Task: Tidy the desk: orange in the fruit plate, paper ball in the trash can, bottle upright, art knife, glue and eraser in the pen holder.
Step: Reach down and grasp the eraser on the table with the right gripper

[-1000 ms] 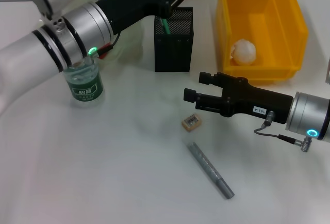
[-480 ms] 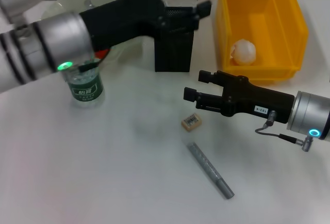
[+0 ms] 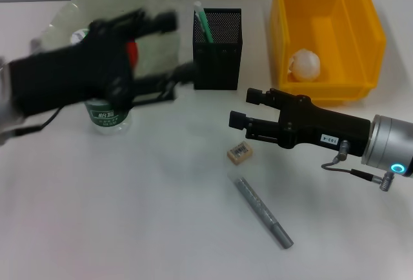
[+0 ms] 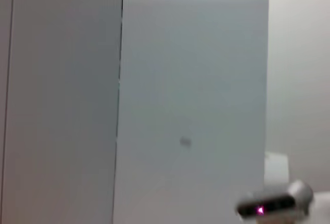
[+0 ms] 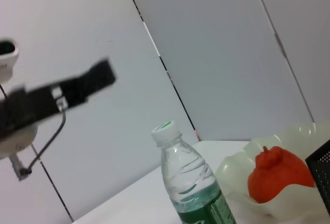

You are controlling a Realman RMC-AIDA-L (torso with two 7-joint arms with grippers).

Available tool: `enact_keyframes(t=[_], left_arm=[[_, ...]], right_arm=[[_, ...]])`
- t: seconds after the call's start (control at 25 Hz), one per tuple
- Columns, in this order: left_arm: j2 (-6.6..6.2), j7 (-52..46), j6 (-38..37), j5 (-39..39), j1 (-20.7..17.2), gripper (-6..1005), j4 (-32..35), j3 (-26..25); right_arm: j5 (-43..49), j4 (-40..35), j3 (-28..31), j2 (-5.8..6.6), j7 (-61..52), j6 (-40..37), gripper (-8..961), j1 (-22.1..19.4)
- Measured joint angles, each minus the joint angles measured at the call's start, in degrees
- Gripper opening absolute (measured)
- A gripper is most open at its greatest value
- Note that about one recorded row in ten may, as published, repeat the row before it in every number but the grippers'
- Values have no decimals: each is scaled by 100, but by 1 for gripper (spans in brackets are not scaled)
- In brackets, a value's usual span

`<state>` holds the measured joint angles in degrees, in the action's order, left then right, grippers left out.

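The mint-green art knife stands in the black mesh pen holder. My left gripper is blurred, open and empty, to the left of the holder, in front of the fruit plate. It hides most of the orange and the upright bottle. The eraser and the grey glue lie on the table. My right gripper is open and hovers just above and right of the eraser. The paper ball lies in the yellow trash can. The right wrist view shows the bottle, the orange and the plate.
The white table is bare at the front left. The left wrist view shows a grey wall and, at the bottom right, a robot part with a pink light. The left arm shows blurred in the right wrist view, above the bottle.
My left arm has pulled back to the left from over the pen holder, uncovering the plate. The art knife stays in the holder. The right arm has not moved.
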<state>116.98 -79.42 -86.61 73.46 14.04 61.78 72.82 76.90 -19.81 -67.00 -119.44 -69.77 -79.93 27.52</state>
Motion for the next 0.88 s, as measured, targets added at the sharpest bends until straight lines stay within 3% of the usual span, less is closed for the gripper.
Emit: enact_keyframes(t=[0.04,0.12,0.2,0.36,0.88], left_arm=[[0,0,0,0,0,821,0,0],[-8,-46,-677,576,-121,819,-277,-784],[7,-43,-870,682,-182,819,-525,-1161],[-2,60,-1139,1041,-356,819,-941,-1618],[99,860,-1217,1705,-206,819,-1734,-1667]], right_arm=[[0,0,0,0,0,0,830,0],[6,-42,-9,6,4,-9,829,-5],[8,-71,-6,8,2,-37,829,-9],[4,-203,5,9,-22,-169,829,-25],[49,-378,-31,20,-112,-247,827,-14]])
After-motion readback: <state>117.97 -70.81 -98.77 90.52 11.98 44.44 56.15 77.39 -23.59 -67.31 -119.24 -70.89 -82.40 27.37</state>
